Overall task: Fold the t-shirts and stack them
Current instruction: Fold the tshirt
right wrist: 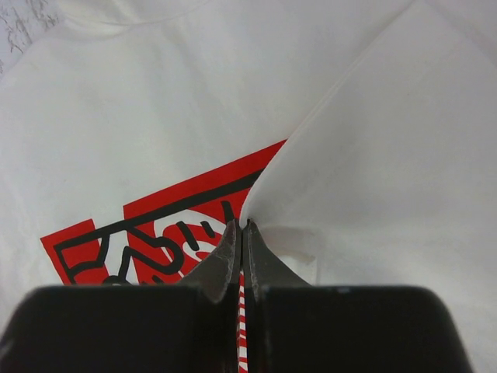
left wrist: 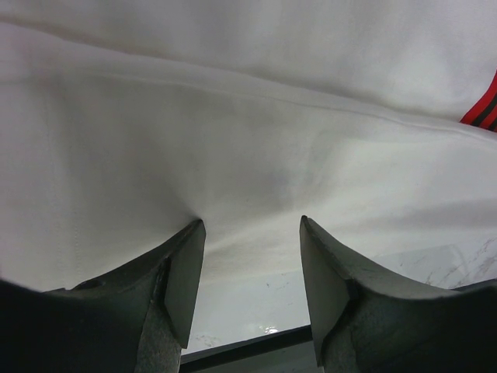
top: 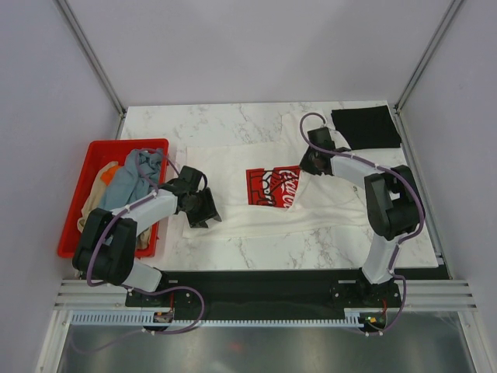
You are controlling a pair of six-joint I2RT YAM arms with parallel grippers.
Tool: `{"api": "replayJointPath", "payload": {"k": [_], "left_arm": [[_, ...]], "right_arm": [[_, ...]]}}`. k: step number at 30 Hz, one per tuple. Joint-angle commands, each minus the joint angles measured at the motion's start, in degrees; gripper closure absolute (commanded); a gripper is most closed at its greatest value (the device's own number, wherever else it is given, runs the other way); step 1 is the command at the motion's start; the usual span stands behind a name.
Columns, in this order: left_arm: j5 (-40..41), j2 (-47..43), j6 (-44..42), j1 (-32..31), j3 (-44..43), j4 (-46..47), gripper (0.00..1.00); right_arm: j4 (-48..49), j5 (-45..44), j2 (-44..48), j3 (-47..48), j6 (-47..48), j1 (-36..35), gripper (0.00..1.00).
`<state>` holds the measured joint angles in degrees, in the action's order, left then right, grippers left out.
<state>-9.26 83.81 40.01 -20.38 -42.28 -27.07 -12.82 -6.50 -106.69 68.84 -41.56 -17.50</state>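
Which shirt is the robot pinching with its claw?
The cream-white t-shirt with the red print: the right gripper is shut on its edge. The black t-shirt lies apart, far right; the other t-shirts are in the red crate.

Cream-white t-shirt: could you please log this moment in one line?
right gripper: shut on cream-white t-shirt | left gripper: open over its edge | black t-shirt: folded, far right

The left arm (top: 140, 210) bends low, its left jaws apart, tips pointing down. The right arm (top: 384, 202) curls inward, its right jaws pressed tight, pinching the white t-shirt (right wrist: 155, 93) between them.
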Motion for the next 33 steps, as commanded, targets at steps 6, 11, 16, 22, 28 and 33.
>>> {"api": "replayJointPath", "payload": {"k": [6,11,16,22,28,33], "left_arm": [[4.3,2.3,1.6,-0.9,2.7,0.7,0.39],[4.8,2.4,2.4,-1.1,3.3,0.7,0.40],[5.4,2.4,2.4,-1.3,4.1,0.7,0.39],[4.4,1.4,2.6,-1.3,3.8,0.5,0.40],[1.5,-4.5,2.2,-1.3,-1.4,-1.5,0.40],[2.1,-4.7,0.2,-1.2,-6.5,-2.4,0.37]], "right_arm": [[1.5,-4.2,-0.1,3.2,-0.4,-0.4,1.00],[2.2,-4.5,-0.8,5.2,0.4,-0.6,1.00],[2.4,-6.6,-1.2,6.7,1.7,-0.6,1.00],[0.6,-5.0,-2.5,8.0,1.2,-0.6,0.86],[-11.2,-7.9,-2.0,16.5,8.3,0.2,0.62],[-19.6,-3.6,0.3,18.1,16.1,5.3,0.60]]}}
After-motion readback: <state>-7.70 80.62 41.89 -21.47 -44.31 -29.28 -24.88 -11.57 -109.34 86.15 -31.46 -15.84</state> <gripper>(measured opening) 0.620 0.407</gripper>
